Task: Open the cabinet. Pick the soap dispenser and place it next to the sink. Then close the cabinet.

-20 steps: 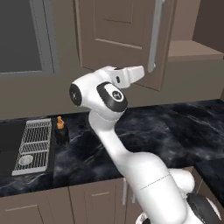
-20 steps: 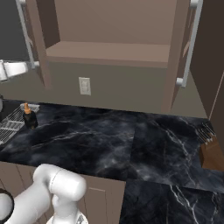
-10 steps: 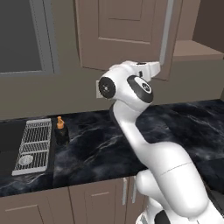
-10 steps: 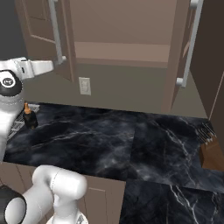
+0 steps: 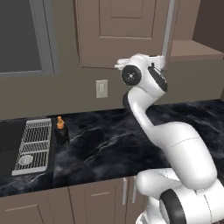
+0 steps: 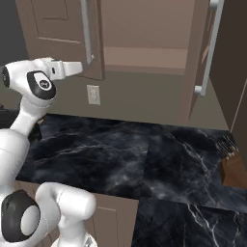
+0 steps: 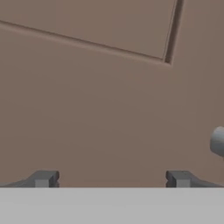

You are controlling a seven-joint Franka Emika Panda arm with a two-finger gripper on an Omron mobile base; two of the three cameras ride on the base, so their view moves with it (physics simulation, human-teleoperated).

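From behind the arm, left and right, we look forward and down over the black marbled surface (image 5: 105, 144) and taupe-brown wall cabinet (image 6: 144, 34); our hand camera presses close against a door panel (image 7: 96, 109).

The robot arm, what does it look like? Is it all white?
Mostly. The smooth, rounded white arm is built of fat tube-like pieces. Its joints carry round dark caps with a tiny white mark, like the one near the top. The gripper ends in two small dark grey, blocky fingertips. No loose cables are visible.
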